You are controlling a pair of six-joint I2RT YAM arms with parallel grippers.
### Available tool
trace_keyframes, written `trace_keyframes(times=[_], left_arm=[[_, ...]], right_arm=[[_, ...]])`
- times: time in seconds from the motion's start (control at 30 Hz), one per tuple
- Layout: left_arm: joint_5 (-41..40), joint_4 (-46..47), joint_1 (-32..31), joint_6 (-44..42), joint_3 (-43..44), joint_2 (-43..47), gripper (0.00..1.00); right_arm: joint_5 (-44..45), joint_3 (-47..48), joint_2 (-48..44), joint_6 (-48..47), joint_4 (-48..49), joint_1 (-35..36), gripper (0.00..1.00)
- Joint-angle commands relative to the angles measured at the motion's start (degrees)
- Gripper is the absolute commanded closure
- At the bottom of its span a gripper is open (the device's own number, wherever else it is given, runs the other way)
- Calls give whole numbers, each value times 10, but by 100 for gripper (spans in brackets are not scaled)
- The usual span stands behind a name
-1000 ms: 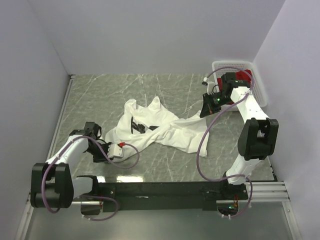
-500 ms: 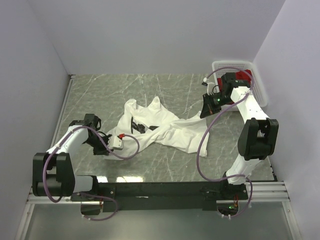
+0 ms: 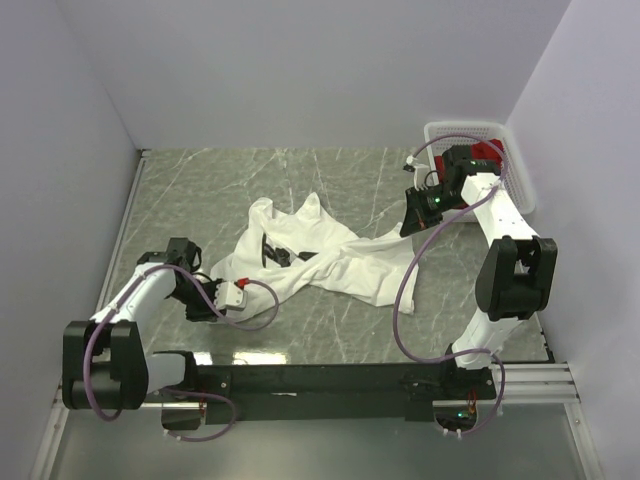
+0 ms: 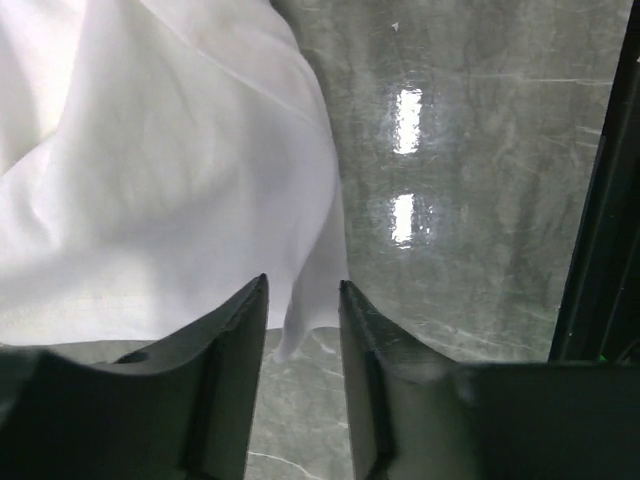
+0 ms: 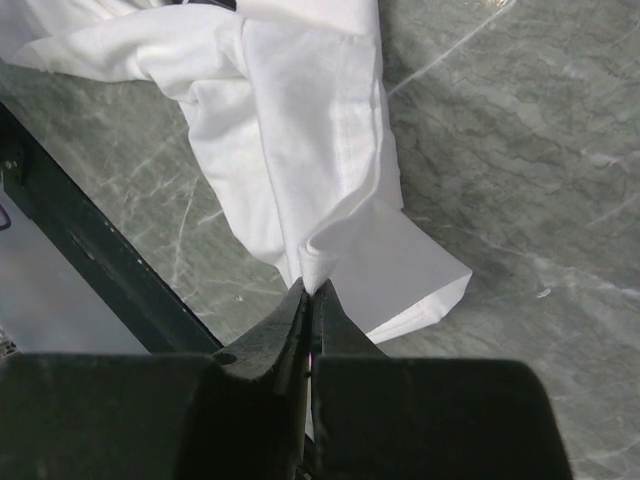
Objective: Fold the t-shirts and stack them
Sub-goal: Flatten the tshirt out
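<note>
At the left side of the counter (image 3: 200,190), toward its near edge, the left arm (image 3: 150,290) reaches in low, and the left jaws sit right at the lower left hem of the white t-shirt (image 3: 330,255). In the left wrist view the two dark fingers (image 4: 225,370) stand apart with a narrow gap. A pointed corner of the white cloth hangs down into that gap without being pinched, so the left jaws are open.

The white t-shirt lies crumpled across the middle of the counter. It is bunched and twisted rather than flat, with its round neck opening toward the far side. A long wrinkled stretch runs off to the right.

At that right end, the right jaws are closed on the white t-shirt. The right wrist view shows the fingers (image 5: 335,330) pressed together on a small raised fold of cloth. A sleeve lies flat on the marbled surface just beyond them.

In the far right corner of the counter stands a white slotted basket (image 3: 465,130). The red t-shirt (image 3: 488,150) sits inside it, partly hidden by the right arm (image 3: 500,215).
</note>
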State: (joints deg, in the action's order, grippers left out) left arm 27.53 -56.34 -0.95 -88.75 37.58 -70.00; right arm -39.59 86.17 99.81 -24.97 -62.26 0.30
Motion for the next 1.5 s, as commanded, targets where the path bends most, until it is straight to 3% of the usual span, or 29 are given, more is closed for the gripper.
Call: trace_keyframes(times=[0.0, 0.23, 0.27, 0.3, 0.37, 0.5, 0.7, 0.8, 0.93, 1.17, 1.47], left_arm=[[9, 13, 1, 15, -4, 2, 61], [12, 13, 2, 52, 35, -44, 76], [13, 8, 2, 53, 39, -47, 80], [15, 4, 2, 53, 43, -49, 91], [23, -9, 3, 72, 60, -49, 99], [55, -46, 30, 146, 142, -60, 99], [117, -69, 135, 307, 421, -131, 100], [128, -48, 161, 407, 501, -153, 100], [83, 38, 185, 523, 584, -140, 100], [-16, 221, 205, 645, 571, -25, 100], [-124, 370, 220, 651, 494, 158, 100]], right_arm=[[-8, 12, -1, -3, -9, 1, 100], [-8, 11, -8, -10, -9, 1, 100], [-8, 11, -11, -9, -10, 0, 100], [-8, 10, -15, -10, -7, 1, 100], [-8, 9, -23, -7, 1, 0, 100], [-18, 33, -45, 4, 19, -14, 100], [1, 121, -104, 45, 94, -15, 100], [36, 154, -139, 82, 161, -15, 100], [106, 176, -203, 141, 264, -15, 100], [181, 208, -286, 205, 415, -15, 100], [197, 210, -413, 247, 468, -14, 100]])
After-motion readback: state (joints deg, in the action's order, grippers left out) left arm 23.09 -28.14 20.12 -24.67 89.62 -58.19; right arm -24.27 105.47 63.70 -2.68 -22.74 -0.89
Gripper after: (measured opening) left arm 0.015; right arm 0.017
